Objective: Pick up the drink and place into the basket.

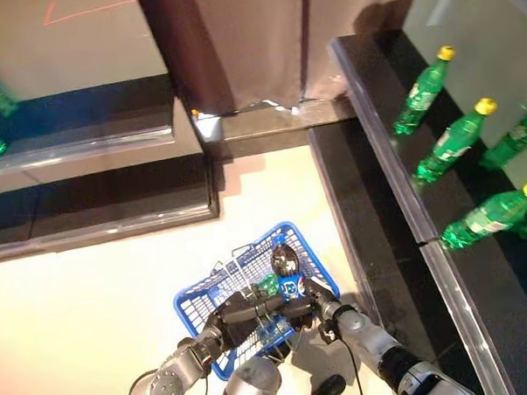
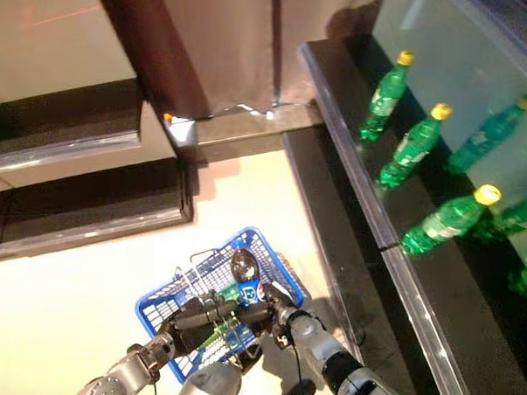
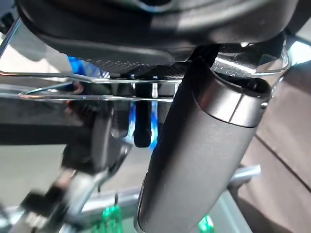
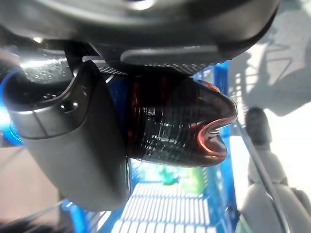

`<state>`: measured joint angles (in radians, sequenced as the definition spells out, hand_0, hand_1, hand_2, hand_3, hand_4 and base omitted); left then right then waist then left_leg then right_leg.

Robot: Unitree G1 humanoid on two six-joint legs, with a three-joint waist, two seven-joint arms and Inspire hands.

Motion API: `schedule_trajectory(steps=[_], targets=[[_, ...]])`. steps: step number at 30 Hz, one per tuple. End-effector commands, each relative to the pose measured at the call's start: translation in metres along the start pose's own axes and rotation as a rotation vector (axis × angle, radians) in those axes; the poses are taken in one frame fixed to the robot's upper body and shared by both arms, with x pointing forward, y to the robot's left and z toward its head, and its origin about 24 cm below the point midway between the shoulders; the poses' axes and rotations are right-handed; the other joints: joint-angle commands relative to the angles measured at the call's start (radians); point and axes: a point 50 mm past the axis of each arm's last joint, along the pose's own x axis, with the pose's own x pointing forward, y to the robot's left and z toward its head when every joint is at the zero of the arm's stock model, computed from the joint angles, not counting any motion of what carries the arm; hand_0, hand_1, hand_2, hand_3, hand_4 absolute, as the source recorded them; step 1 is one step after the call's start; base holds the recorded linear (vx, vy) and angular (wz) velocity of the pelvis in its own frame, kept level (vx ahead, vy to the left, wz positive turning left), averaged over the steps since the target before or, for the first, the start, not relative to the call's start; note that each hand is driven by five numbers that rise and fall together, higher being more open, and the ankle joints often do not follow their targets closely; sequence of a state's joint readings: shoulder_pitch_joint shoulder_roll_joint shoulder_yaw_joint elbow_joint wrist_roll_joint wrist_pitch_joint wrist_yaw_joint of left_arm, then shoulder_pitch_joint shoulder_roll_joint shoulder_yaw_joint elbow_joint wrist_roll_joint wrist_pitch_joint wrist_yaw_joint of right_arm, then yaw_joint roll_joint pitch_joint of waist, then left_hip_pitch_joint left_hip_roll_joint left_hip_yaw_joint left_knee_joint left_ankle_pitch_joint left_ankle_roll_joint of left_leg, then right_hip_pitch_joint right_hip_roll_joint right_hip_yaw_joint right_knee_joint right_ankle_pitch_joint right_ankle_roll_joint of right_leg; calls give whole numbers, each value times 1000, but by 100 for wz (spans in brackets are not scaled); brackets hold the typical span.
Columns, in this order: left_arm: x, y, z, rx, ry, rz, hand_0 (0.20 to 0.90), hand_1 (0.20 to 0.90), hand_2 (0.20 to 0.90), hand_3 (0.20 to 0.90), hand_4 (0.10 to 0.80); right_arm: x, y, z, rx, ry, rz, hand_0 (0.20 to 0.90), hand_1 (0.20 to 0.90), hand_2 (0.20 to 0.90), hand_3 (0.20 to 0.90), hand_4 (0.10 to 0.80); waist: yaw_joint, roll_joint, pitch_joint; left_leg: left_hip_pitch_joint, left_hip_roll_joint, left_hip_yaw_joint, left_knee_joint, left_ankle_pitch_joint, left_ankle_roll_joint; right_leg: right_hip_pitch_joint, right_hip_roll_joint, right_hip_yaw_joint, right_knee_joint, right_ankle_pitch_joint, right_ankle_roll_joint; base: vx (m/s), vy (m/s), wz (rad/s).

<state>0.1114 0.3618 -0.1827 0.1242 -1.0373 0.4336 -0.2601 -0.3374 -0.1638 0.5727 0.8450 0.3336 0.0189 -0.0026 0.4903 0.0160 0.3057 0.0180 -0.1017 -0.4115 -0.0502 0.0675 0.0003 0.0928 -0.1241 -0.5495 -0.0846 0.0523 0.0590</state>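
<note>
Right hand (image 1: 319, 302) grasps dark cola bottle (image 1: 286, 265), holding it over blue basket (image 1: 191, 304), cap end pointing away. Left hand (image 1: 241, 314) clenched on the basket's wire handle (image 3: 73, 82). Green bottles (image 1: 454, 141) on the shelf, well apart.

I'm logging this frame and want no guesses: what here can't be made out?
- Cola bottle: its cap end is hidden by the right hand in the right wrist view.
- Blue basket: its contents are screened by both hands in the eye views.
- Left hand: the handle wire shows, but a finger hides part of it in the left wrist view.
</note>
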Motion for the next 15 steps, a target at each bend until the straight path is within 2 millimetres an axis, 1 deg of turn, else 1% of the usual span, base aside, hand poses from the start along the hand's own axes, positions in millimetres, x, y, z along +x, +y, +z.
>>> schedule_trajectory(steps=[1,2,7,12,13,15], targets=[[6,-113,14,68,-84,-730,300,300,300,200,100,5,33,71,26,-340,86,300,300,300,200,100,5,27,-179,-24,-32,45,-27,19,10,59,-2,35,68,-65,6,61,46,24],[4,-116,12,72,-63,-755,300,300,300,200,100,6,31,71,22,-336,58,300,300,300,200,100,15,28,-182,-23,-36,33,-27,21,15,62,-8,31,71,-64,13,51,37,29],[1,-119,10,82,-24,-796,300,300,300,200,100,11,23,71,-12,-298,10,300,300,300,200,100,29,25,-189,-19,-42,14,-27,20,24,63,-25,26,90,-66,27,52,37,16],[0,-123,5,79,26,-834,300,300,300,200,100,17,13,58,-86,-180,-26,300,300,300,200,100,45,19,-199,-13,-46,-4,-28,19,33,68,-39,22,105,-67,36,66,9,16],[0,-126,2,65,50,-858,300,300,300,200,100,19,8,52,-118,-135,-50,300,300,300,200,100,52,17,-204,-10,-47,-11,-28,19,37,74,-44,22,106,-66,39,73,-11,11],[-1,-130,0,50,71,-878,300,300,300,200,100,21,8,52,-137,-113,-56,300,300,300,200,100,58,15,-206,-7,-48,-17,-28,18,38,78,-45,22,106,-65,41,61,-12,9]])
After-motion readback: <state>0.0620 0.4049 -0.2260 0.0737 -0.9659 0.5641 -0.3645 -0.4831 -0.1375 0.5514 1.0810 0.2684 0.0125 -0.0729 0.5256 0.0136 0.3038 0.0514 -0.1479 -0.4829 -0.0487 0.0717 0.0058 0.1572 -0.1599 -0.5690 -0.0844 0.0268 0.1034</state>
